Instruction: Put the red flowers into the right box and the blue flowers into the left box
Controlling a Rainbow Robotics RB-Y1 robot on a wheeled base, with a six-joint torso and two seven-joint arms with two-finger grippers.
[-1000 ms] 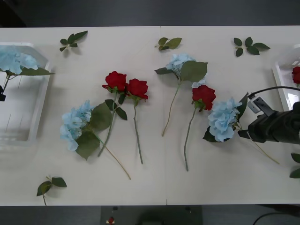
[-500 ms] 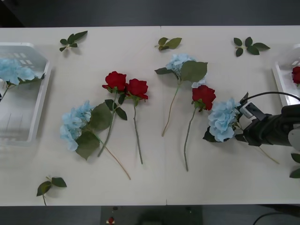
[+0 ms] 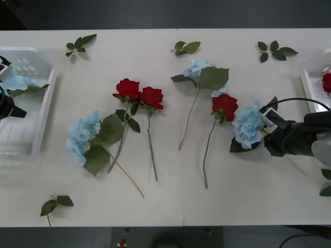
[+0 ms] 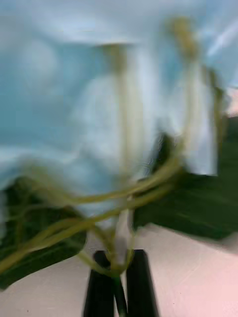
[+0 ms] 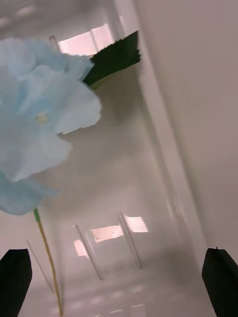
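- A blue flower [image 3: 248, 125] just right of the lone red rose [image 3: 224, 105] is clamped at its stem by the right gripper [image 4: 118, 277].
- The left gripper [image 5: 118, 277] is held spread wide over the left box [image 3: 44, 111].

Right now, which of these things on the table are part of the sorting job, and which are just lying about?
Part of the job:
- red flowers
- blue flowers
- left box
- right box
- right gripper, shut on a blue flower's stem
- left gripper, open over the left box

Lying about:
- loose leaf sprigs
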